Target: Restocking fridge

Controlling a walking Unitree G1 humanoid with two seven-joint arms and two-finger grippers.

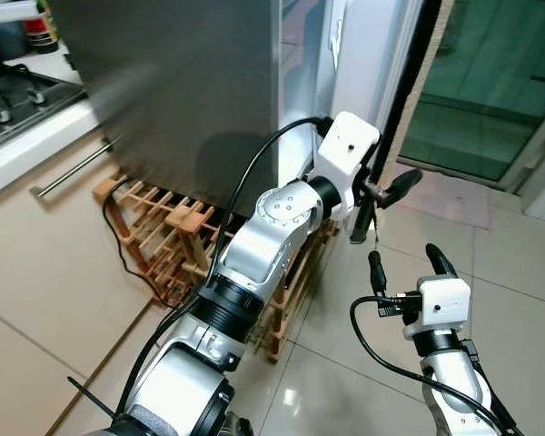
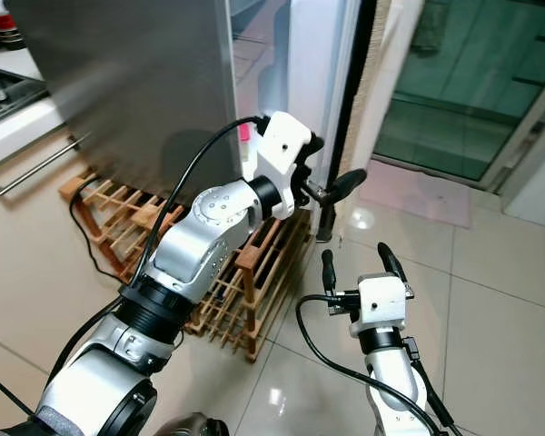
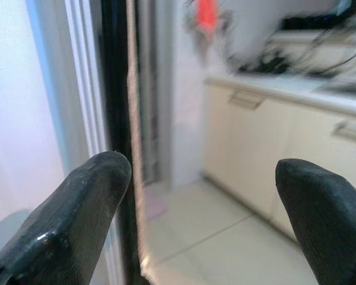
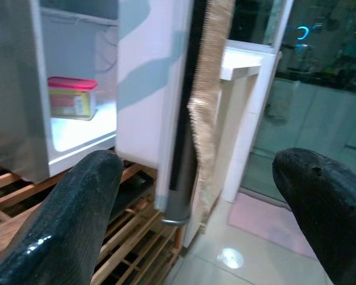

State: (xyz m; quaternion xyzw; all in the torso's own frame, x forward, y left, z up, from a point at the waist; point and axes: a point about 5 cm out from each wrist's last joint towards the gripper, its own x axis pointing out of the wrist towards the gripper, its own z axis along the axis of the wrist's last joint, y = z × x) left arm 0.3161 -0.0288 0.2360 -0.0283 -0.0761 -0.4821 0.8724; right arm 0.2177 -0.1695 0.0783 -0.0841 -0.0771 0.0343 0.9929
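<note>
The fridge (image 1: 191, 82) is being seen at the far left, its grey side wall facing the camera and its white door (image 4: 151, 101) standing ajar on the right, so that a narrow gap is left along the door's edge. Inside that gap, in the right wrist view, a red-lidded container (image 4: 71, 98) is being shown resting on a lit shelf. A wooden rack (image 1: 177, 236) is lying on the floor against the fridge's base, narrowing the room at the left, while open tiled floor (image 1: 518, 272) is being left free to the right, as far as a glass sliding door (image 1: 490, 82) at the far right. The left arm is being held raised and extended forward across the rack, its wrist bent toward the door edge, and the left gripper (image 1: 381, 204) is being held just beside that edge with its fingers spread wide and nothing between them. The right gripper (image 1: 407, 263) is being held lower and nearer, over the bare tiles, pointing up toward the door, its fingers (image 4: 65, 219) likewise parted wide and empty.
</note>
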